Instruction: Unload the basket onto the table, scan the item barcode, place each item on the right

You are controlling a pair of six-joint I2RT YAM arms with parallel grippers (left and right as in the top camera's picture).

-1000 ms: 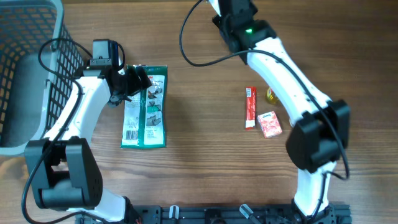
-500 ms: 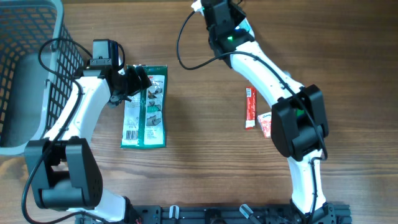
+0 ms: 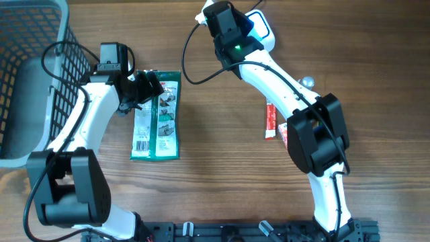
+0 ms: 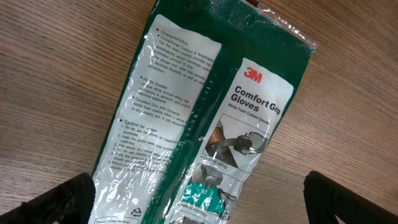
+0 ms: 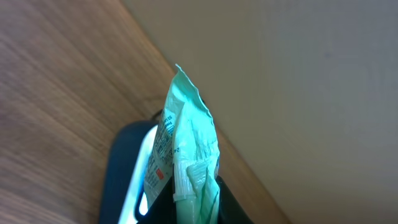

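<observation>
**A:** What sits at the left?

**B:** A grey wire basket (image 3: 27,74) stands at the far left of the table (image 3: 215,195). Just right of it, my left gripper (image 3: 146,89) hangs over the far end of a green pack of gloves (image 3: 156,124). Its jaws are spread wide and hold nothing. The pack lies flat on the wood with its labels up.

**A:** And the item to scan?

**B:** It is in my right gripper (image 5: 193,208), at the far edge of the table and right of the gloves. My jaws are pinched narrow on a pale green packet (image 5: 186,137), which stands upright. A white device (image 3: 262,32) with a blue edge is just beside it. Whether they touch, I cannot tell.

**A:** Further right?

**B:** Nearer, a red stick packet (image 3: 270,115) lies on the wood. A pink packet (image 3: 283,136) is just beside it, half hidden under my right arm.
</observation>
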